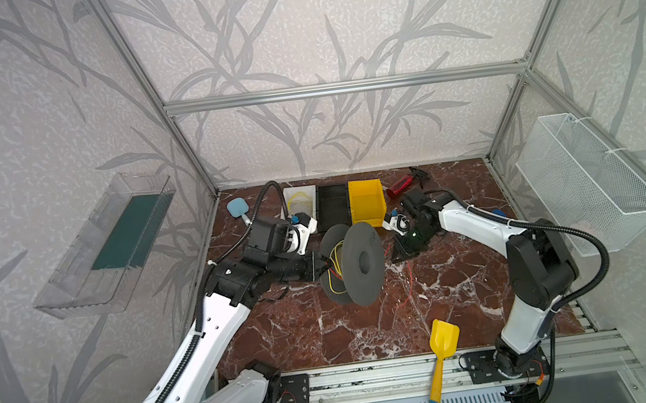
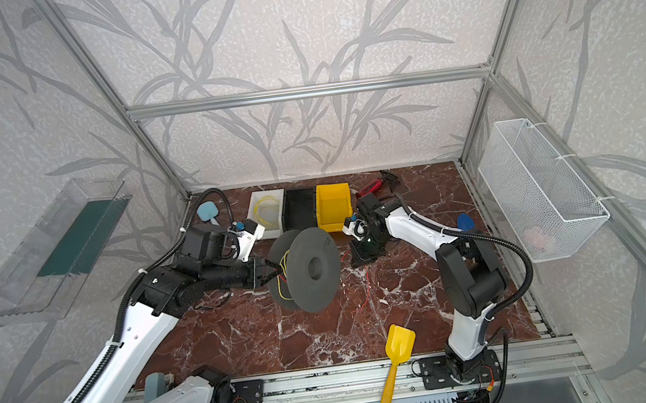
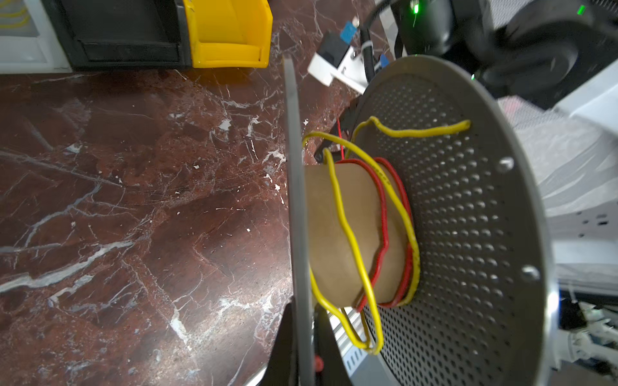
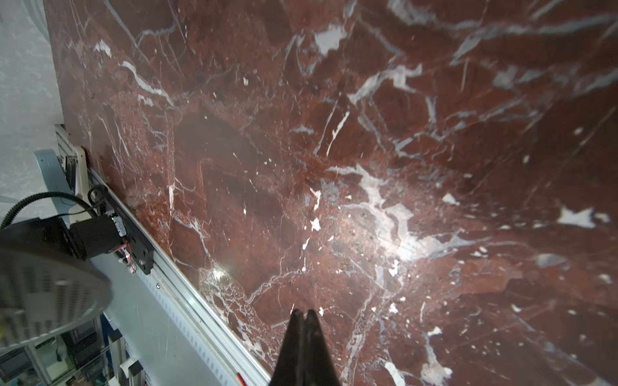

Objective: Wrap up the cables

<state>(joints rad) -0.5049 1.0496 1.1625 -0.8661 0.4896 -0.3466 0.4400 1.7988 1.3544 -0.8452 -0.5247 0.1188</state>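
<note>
Red marble tabletop (image 1: 309, 338). Our left gripper (image 3: 304, 314) pinches the grey spool's (image 1: 359, 286) flange, cables (image 3: 347, 214) looped loosely round its core; right gripper (image 4: 302, 317) closed, contents unclear. Cables seem light, limp, springy: we'd pinch a free end

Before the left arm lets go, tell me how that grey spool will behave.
Grey spool would probably drop, then roll: it's held in the air, flanges round. Likely light, given thin perforated flanges. Its loosely looped cables look floppy and may slip.

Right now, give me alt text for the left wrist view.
Yellow and red cables loop loosely around the brown core of a grey perforated spool, whose flange the left tool pinches; a yellow bin sits beyond on the marble table.
</note>
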